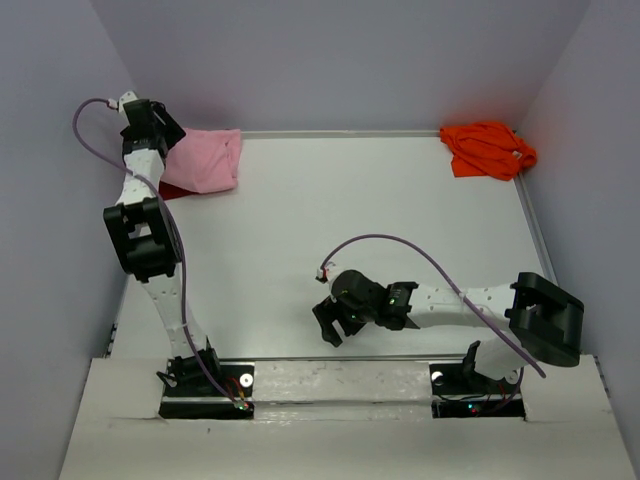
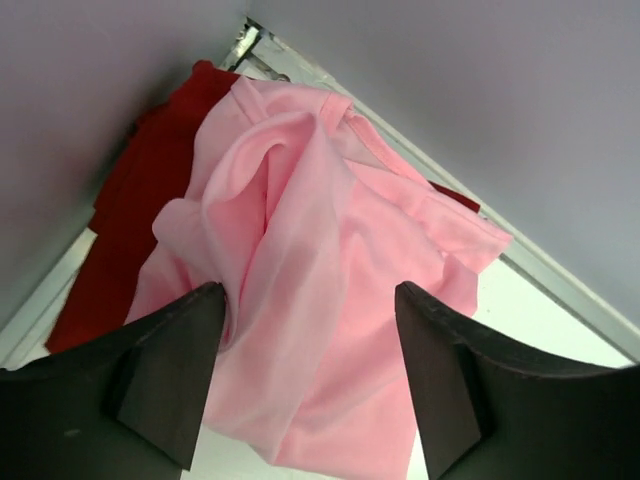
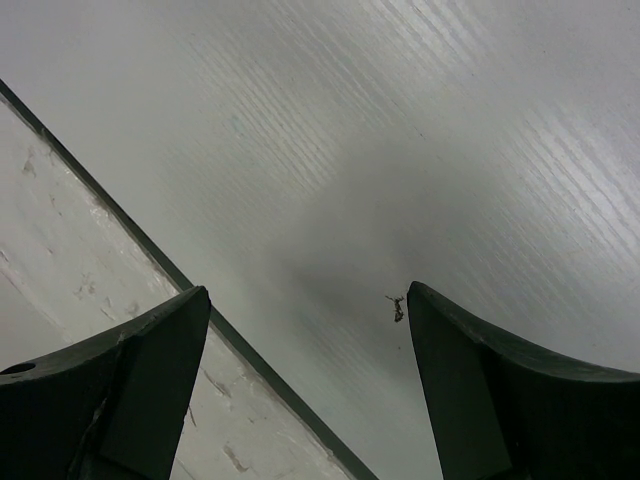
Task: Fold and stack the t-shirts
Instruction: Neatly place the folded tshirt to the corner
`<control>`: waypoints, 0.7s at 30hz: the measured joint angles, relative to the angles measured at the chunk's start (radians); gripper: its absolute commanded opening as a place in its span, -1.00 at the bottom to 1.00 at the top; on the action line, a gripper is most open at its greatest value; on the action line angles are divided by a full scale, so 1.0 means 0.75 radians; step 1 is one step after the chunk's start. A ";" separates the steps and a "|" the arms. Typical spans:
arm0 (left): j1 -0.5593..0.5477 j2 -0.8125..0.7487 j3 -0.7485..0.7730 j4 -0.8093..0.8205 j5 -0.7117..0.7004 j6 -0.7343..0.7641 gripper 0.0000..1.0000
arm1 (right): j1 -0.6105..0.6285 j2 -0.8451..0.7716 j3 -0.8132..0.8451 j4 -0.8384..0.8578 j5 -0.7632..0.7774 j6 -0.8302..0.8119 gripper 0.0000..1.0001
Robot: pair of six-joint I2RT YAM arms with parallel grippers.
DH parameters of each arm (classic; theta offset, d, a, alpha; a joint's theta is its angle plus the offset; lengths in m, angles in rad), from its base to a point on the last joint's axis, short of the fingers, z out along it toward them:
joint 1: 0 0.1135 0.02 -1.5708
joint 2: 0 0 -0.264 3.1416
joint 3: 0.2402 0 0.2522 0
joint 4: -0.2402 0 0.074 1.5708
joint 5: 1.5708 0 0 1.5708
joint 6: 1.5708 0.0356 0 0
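Observation:
The light pink t-shirt [image 1: 208,160] lies bunched at the table's far left corner, on top of the dark red t-shirt [image 1: 172,190], of which only an edge shows. In the left wrist view the pink cloth [image 2: 320,240] fills the middle, with the dark red one [image 2: 130,220] to its left by the wall. My left gripper [image 1: 158,125] [image 2: 308,290] hovers over the pink shirt, open, its jaws apart and pinching nothing. The bright orange t-shirt [image 1: 488,148] sits crumpled at the far right corner. My right gripper [image 1: 330,325] [image 3: 308,290] is open over bare table near the front edge.
Grey walls close the table at the back and both sides, with a metal rail [image 1: 340,133] along the far edge. A white board [image 3: 90,300] runs along the near edge under the right gripper. A small dark speck [image 3: 398,309] lies on the table.

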State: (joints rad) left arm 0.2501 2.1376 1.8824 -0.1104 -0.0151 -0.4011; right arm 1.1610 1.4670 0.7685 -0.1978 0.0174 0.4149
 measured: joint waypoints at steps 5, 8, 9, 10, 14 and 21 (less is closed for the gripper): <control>-0.012 -0.026 0.049 -0.031 -0.064 0.025 0.70 | 0.000 0.000 0.000 0.007 0.000 0.001 0.70; -0.027 -0.074 0.063 -0.039 -0.097 0.043 0.70 | 0.000 -0.001 -0.004 0.010 0.000 0.001 0.70; -0.036 -0.096 0.068 -0.039 -0.106 0.049 0.70 | 0.000 -0.003 -0.011 0.015 0.000 0.001 0.70; -0.044 -0.116 0.072 -0.039 -0.112 0.052 0.70 | 0.000 -0.006 -0.018 0.016 0.000 0.001 0.70; -0.091 -0.166 0.075 -0.035 -0.142 0.074 0.70 | 0.000 -0.013 -0.025 0.016 0.002 0.000 0.70; -0.309 -0.203 -0.023 -0.030 -0.181 0.127 0.70 | 0.000 -0.049 0.001 -0.004 0.165 -0.008 0.76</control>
State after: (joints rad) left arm 0.0181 1.9854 1.8648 -0.1329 -0.1505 -0.3061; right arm 1.1610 1.4303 0.7692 -0.2008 0.1410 0.4091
